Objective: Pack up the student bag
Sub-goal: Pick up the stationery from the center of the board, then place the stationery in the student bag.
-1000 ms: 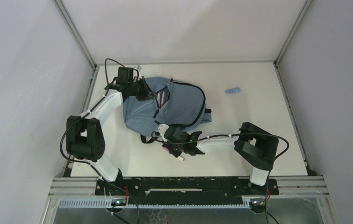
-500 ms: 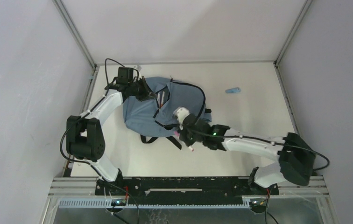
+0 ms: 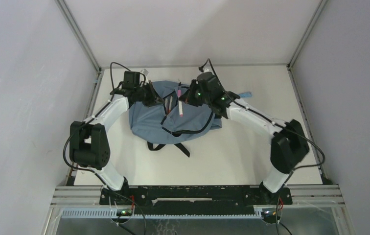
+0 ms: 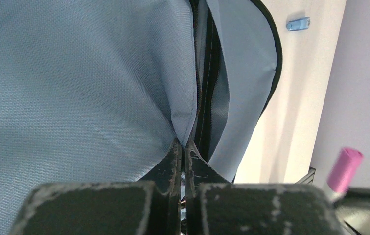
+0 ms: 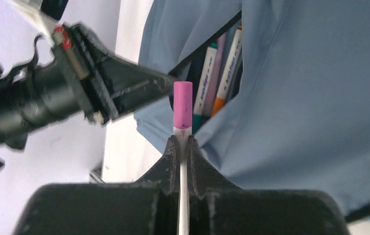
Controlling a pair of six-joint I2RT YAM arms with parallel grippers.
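Right jaws, up from lower centre, clamp a pink-capped marker above the slumped blue-grey student bag, left jaws pinching its open pocket's edge.

Both arms: white link shells, bulky black joint housings. Thin black cables loop off the links. Green lights glow on right arm near wrist. Fingers of left gripper: matte black wedges, edges scuffed pale grey. No such wear visible on right gripper.
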